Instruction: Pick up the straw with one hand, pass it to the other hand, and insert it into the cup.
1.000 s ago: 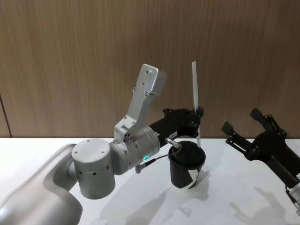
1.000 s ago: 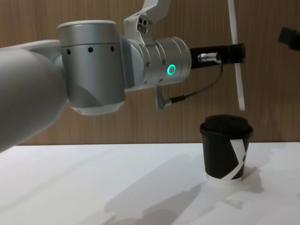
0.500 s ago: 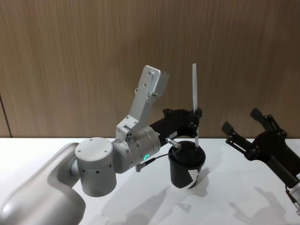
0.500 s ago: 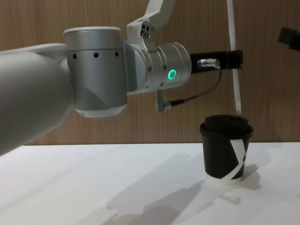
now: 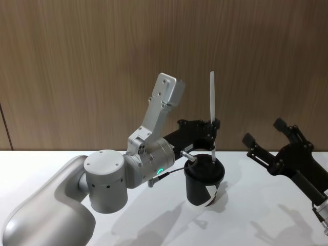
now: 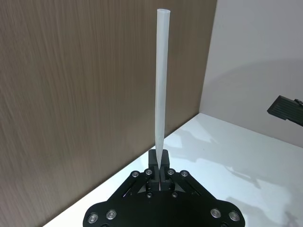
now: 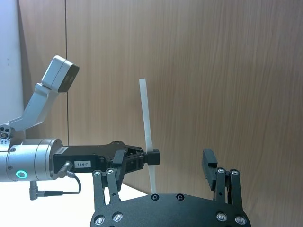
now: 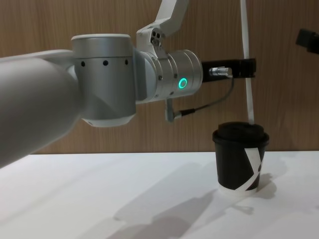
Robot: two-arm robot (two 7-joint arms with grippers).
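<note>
The white straw [image 5: 212, 97] stands nearly upright, pinched near its lower part by my left gripper [image 5: 215, 125], which is shut on it. In the chest view the straw [image 8: 247, 94] runs down from the left gripper [image 8: 249, 67] to the domed lid of the black cup [image 8: 240, 162]. Its lower tip meets the lid's top; I cannot tell whether it has entered. The cup [image 5: 204, 184] stands on the white table. In the left wrist view the straw [image 6: 161, 94] rises from between the closed fingers. My right gripper [image 5: 265, 132] hangs open to the right of the cup, holding nothing.
A wood-panelled wall [image 5: 77, 61] stands right behind the table [image 8: 99, 199]. My left arm's silver wrist with its green ring light [image 8: 183, 82] and grey cable [image 8: 209, 102] reaches across in front, left of the cup.
My left gripper has lowered the straw and brought it more upright; its lower tip came down from above the lid to the lid's top. The right gripper has not moved.
</note>
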